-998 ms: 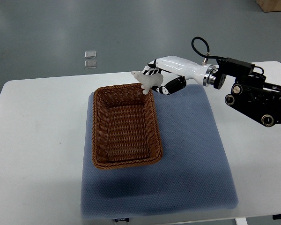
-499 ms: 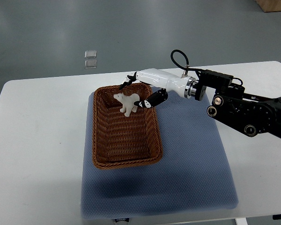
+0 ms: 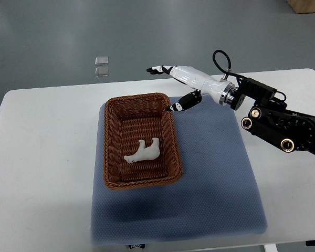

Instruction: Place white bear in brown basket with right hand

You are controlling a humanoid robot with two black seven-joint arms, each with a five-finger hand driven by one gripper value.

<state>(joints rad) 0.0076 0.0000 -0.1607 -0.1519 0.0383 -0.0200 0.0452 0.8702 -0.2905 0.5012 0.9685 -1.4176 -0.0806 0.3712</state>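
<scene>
A small white bear (image 3: 144, 151), a four-legged toy, lies on its side on the floor of the brown basket (image 3: 111, 142), toward its near end. The woven basket sits on a blue mat (image 3: 215, 178) on the white counter (image 3: 42, 157). The right hand (image 3: 179, 84) hovers beyond the basket's far right corner, fingers spread wide, holding nothing.

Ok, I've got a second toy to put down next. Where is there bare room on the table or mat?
The blue mat is bare right of and in front of the brown basket, and so is the white table to its left. The far right corner is crowded by the right robot hand. The white bear lies inside the basket.
</scene>
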